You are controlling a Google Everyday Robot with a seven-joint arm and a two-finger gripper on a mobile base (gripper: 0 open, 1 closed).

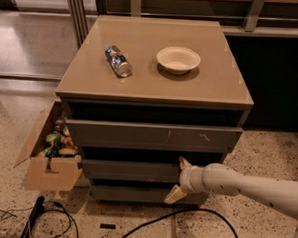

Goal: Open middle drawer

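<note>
The middle drawer point(129, 170) is the plain dark-grey front between the taller scratched top front point(153, 136) and the short bottom front point(135, 194) of the cabinet. It sits slightly forward of the bottom one. My gripper point(179, 178) is at the right part of the middle drawer's front, coming in on a white arm point(245, 188) from the right. It is open. One pale fingertip point(184, 163) is at the front's upper edge and the other point(174, 194) is below its lower edge.
A crushed can point(118, 61) and a shallow pale bowl point(178, 59) rest on the tan cabinet top point(150, 88). An open cardboard box point(51, 173) of items stands at the cabinet's left. Black cables point(148, 223) run over the speckled floor in front.
</note>
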